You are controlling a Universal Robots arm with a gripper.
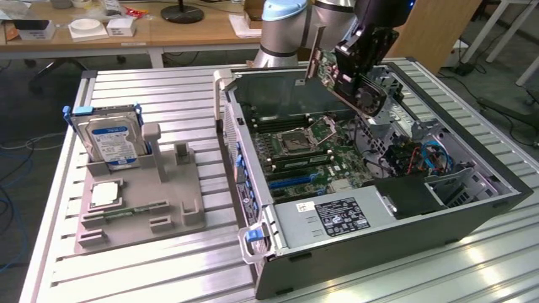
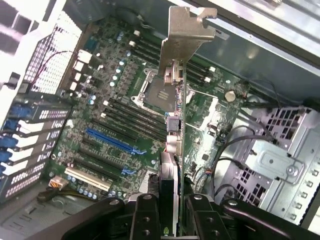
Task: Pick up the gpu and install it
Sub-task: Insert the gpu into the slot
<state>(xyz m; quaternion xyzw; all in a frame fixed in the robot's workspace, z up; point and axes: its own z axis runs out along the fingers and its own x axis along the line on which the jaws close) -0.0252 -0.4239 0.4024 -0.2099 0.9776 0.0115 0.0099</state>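
Your gpu (image 2: 175,125) hangs in the air, edge-on between the fingers of the pincer (image 2: 170,215). The pincer is closed partway near the middle of the card, with the silver bracket (image 2: 184,45) at one end. Below the pincer lies the motherboard (image 2: 107,75) in the open case (image 1: 379,246), its blue slot (image 2: 112,141) bare and the card touching neither. So I judge your pick-up done and the seating not yet done.
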